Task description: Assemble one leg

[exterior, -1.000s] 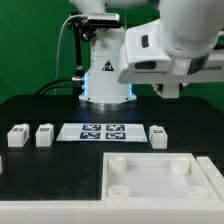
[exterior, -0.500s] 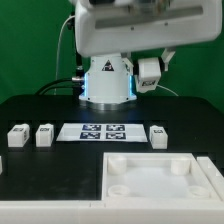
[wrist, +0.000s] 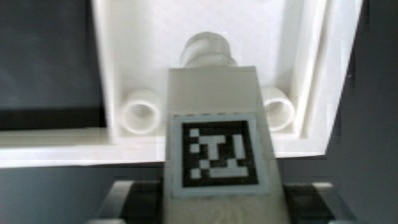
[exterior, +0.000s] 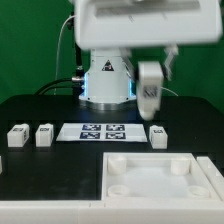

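My gripper (exterior: 150,72) is shut on one leg (exterior: 150,88), a small white block that hangs upright in the air above the table, right of the robot base. In the wrist view the held leg (wrist: 217,130) fills the middle, its black-and-white tag facing the camera, between the dark fingers (wrist: 143,195). Below it lies the large white tray-like part (wrist: 125,40) with round sockets (wrist: 139,110). Three more legs lie on the table: two at the exterior view's left (exterior: 18,136) (exterior: 44,134) and one at its right (exterior: 159,135).
The marker board (exterior: 104,131) lies flat between the loose legs. The white tray-like part (exterior: 160,150) sits at the front right of the black table. The robot base (exterior: 106,80) stands behind the marker board.
The arm has swung across from the exterior view's right. The held leg has turned from tilted to upright and come up a little, now above the white tray-like part.
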Robot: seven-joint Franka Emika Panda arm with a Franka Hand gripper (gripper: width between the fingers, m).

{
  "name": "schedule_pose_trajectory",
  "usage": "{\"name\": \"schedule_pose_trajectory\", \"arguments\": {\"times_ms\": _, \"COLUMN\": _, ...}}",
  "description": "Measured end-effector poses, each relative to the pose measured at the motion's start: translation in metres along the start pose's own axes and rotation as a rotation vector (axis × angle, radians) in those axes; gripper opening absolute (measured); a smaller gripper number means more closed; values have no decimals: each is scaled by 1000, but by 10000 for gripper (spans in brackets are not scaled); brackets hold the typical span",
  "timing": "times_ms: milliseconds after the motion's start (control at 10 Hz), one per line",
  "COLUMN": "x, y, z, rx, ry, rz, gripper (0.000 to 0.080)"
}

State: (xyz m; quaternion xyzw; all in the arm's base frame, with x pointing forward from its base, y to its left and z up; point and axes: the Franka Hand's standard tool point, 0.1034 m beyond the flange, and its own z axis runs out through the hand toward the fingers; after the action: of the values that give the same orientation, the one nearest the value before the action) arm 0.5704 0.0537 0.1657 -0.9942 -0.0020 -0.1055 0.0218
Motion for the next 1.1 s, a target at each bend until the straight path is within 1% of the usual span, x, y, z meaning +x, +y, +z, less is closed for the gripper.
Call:
{"name": "schedule_pose_trajectory", "arguments": {"times_ms": 100, "x": 20, "y": -6, "z": 8, "rx": 0, "ry": 115, "rz": -28, "gripper": 294}}
{"name": "schedule_pose_trajectory", "arguments": {"times_ms": 200, "x": 39, "y": -2, "z": 6, "rx": -1, "ry": 220, "rz": -31, "gripper": 294}}
{"name": "schedule_pose_trajectory", "arguments": {"times_ms": 300, "x": 55, "y": -3, "z": 5, "rx": 7, "ry": 336, "rz": -24, "gripper": 294}}
{"name": "schedule_pose_trajectory", "arguments": {"times_ms": 400, "x": 60, "y": -18, "z": 14, "rx": 35, "ry": 403, "rz": 21, "gripper": 294}}
{"name": "schedule_pose_trajectory", "arguments": {"times_ms": 500, "x": 62, "y": -25, "z": 22, "rx": 40, "ry": 454, "rz": 6, "gripper": 294}}
{"name": "schedule_pose_trajectory", "arguments": {"times_ms": 600, "x": 61, "y": -22, "z": 24, "rx": 35, "ry": 437, "rz": 0, "gripper": 294}}
{"name": "schedule_pose_trajectory", "arguments": {"times_ms": 700, "x": 62, "y": -22, "z": 22, "rx": 34, "ry": 439, "rz": -1, "gripper": 294}}
{"name": "schedule_pose_trajectory", "arguments": {"times_ms": 800, "x": 60, "y": -24, "z": 25, "rx": 36, "ry": 434, "rz": 3, "gripper": 294}}
{"name": "schedule_pose_trajectory", "arguments": {"times_ms": 900, "x": 51, "y": -37, "z": 37, "rx": 45, "ry": 409, "rz": 10, "gripper": 294}}
{"name": "schedule_pose_trajectory", "arguments": {"times_ms": 1000, "x": 50, "y": -44, "z": 43, "rx": 42, "ry": 391, "rz": -7, "gripper": 294}}
{"name": "schedule_pose_trajectory", "arguments": {"times_ms": 1100, "x": 51, "y": -43, "z": 46, "rx": 37, "ry": 383, "rz": -11, "gripper": 294}}
